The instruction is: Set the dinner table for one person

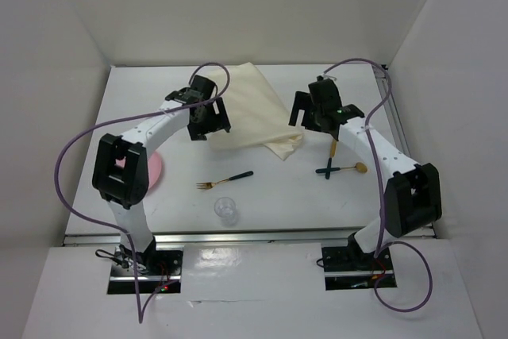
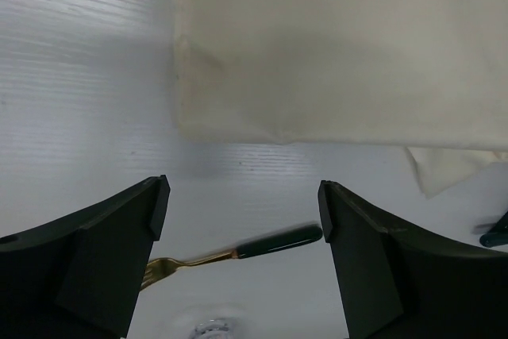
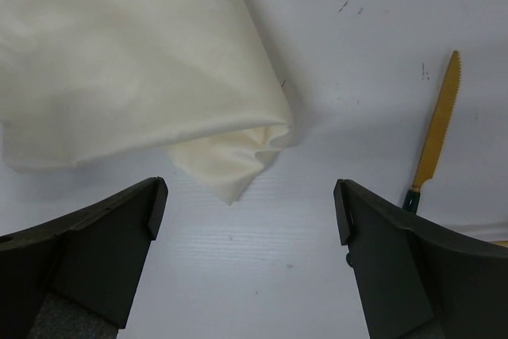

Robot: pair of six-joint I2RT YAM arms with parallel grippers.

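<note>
The dinner table is a white top with aluminium rails. A cream cloth mat lies rumpled at its back middle, one corner folded under. My left gripper hovers open over the mat's left edge with nothing between its fingers. Below it lies a gold fork with a dark green handle. My right gripper hangs open and empty just right of the mat. A gold knife lies to its right.
A clear glass stands near the front, just below the fork. A pink plate lies half hidden under the left arm. A green-handled gold spoon lies across the knife at the right. Walls enclose three sides.
</note>
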